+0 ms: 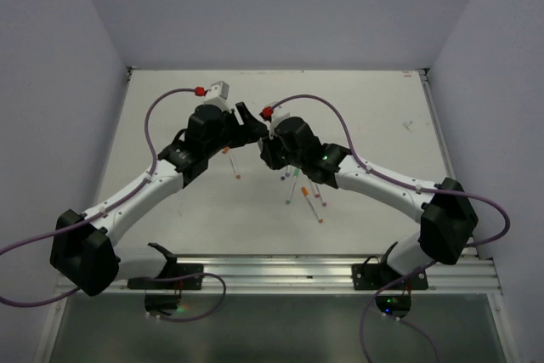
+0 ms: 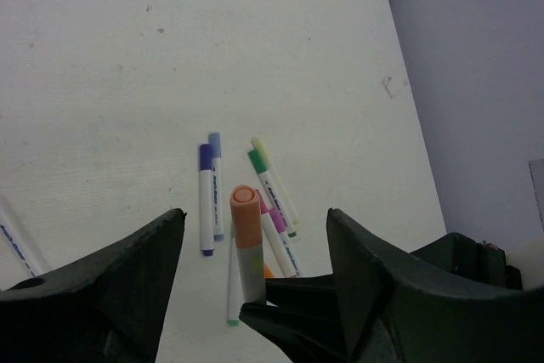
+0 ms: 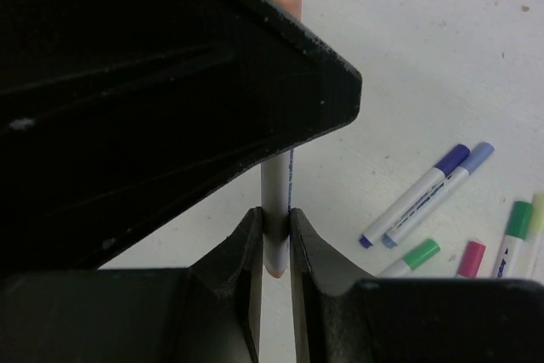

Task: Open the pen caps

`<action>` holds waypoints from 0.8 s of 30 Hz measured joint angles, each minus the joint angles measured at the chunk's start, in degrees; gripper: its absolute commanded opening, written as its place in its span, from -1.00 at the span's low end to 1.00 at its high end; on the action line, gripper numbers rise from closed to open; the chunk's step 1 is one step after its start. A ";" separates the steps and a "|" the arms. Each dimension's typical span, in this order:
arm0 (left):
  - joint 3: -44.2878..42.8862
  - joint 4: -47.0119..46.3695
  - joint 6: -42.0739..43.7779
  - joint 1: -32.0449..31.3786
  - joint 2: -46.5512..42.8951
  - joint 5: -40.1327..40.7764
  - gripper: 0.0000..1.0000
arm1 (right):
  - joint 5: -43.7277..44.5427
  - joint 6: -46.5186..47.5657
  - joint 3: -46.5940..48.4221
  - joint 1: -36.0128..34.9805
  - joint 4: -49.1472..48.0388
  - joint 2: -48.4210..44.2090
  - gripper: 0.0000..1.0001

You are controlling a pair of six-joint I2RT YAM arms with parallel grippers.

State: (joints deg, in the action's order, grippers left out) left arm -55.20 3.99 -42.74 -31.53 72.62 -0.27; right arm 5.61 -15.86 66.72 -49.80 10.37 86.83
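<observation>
Right gripper (image 3: pixel 274 225) is clamped on the white barrel of the orange pen (image 3: pixel 276 180), holding it upright above the table (image 2: pixel 127 82). At the top end the orange cap (image 2: pixel 245 214) sits between the jaws of the left gripper (image 2: pixel 255 244), which are spread wide, one on each side, neither touching it. Here's the worry: the cap looks a shade off-centre in that gap, so one finger may land first and shove the pen over. The right gripper's hold is low on the barrel — plenty of leverage for a tilt. If the pull isn't straight along the pen, I'd guess the whole pen slides out rather than the cap popping, and drops among the other pens (image 2: pixel 206 197) lying below.
</observation>
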 measured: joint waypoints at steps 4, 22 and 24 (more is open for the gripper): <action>-0.02 0.07 -0.72 -0.72 0.66 2.54 0.13 | 1.11 0.00 0.02 -0.83 -0.15 0.96 -1.00; -0.07 0.09 -1.20 -2.32 0.68 6.73 -0.24 | 2.84 -0.02 0.44 -2.82 -0.92 2.08 -1.00; -0.07 0.02 -1.31 -2.32 0.70 6.73 -0.42 | 2.86 -0.02 0.44 -2.82 -1.05 2.05 -1.00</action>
State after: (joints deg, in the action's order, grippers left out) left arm -55.27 4.01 -44.05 -33.85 73.32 6.46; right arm 8.47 -15.88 67.16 -52.62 9.32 88.88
